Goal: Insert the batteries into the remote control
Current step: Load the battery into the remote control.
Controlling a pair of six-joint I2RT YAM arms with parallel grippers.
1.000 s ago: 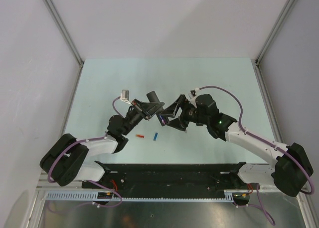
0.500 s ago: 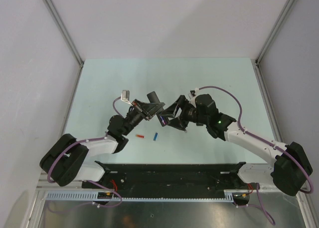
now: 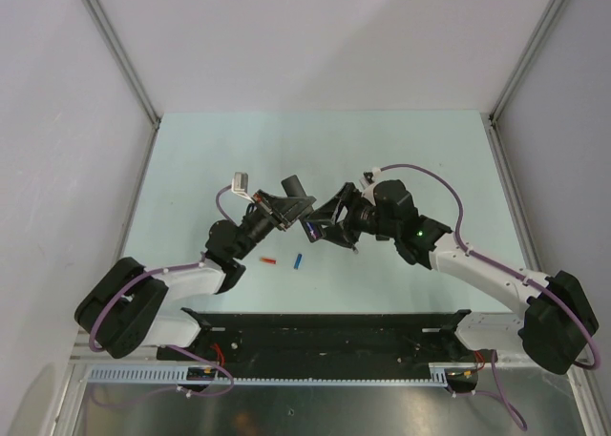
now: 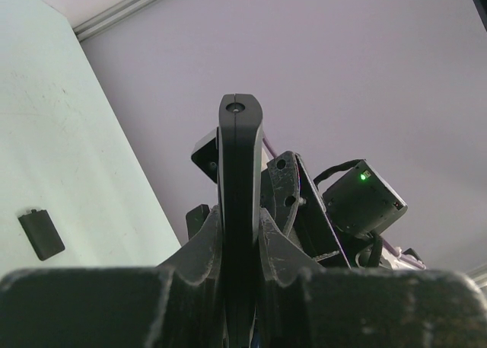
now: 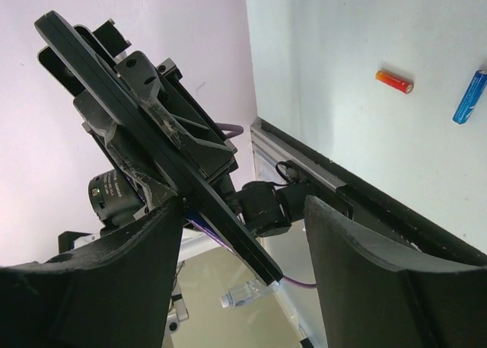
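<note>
Remote [image 4: 240,158] clamped edge-on in left gripper [image 4: 240,226], lifted off the table [image 3: 191,169].
Right gripper [image 5: 245,211] spread wide just beside the remote, gripping nothing. One blue battery [image 3: 298,260] lies on the table next to an orange cylinder [image 3: 269,260].

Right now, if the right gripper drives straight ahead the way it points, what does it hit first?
Most likely the slim flat black remote control, clamped in the left gripper. In the right wrist view it lies straight ahead of the open right gripper, across the gap between its fingers. Depth is unclear.
</note>
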